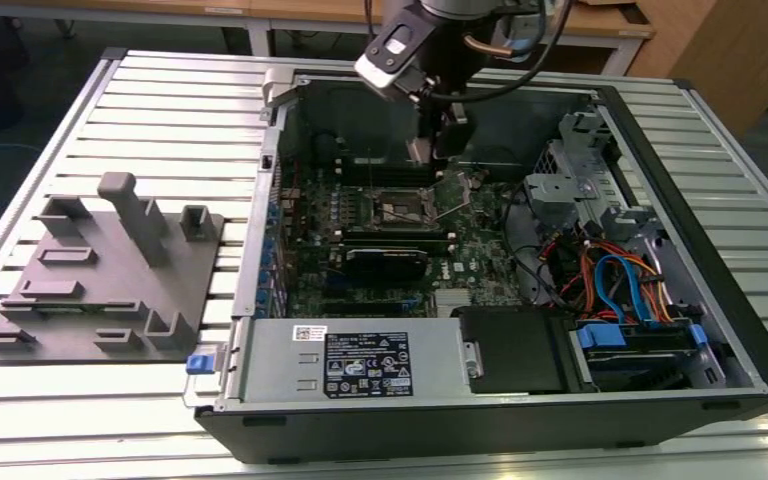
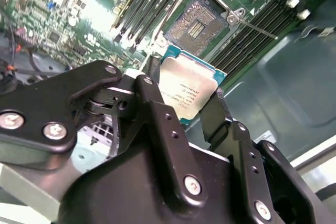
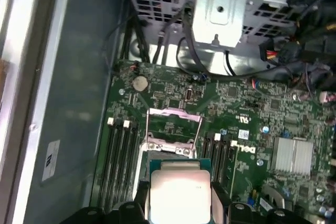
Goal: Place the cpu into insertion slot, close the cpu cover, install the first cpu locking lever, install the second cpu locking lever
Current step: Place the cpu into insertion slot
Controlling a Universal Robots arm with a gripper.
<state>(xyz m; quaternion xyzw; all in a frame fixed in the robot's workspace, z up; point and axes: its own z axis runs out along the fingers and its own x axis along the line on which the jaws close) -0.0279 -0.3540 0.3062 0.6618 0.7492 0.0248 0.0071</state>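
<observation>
In both wrist views my gripper is shut on the cpu, a flat square chip with a silver top and a teal edge. Black fingers press on two opposite sides of it. The insertion slot lies open on the green motherboard, a short way off from the chip and apart from it. The cpu cover, a thin silver frame, stands swung up past the slot. In the exterior view the gripper hangs inside the open computer case, above and just behind the slot.
Long black memory slots flank the socket on both sides. A grey moulded fixture lies on the slatted table at the exterior view's left. The power supply and a drive cage with coloured cables crowd the case's near side.
</observation>
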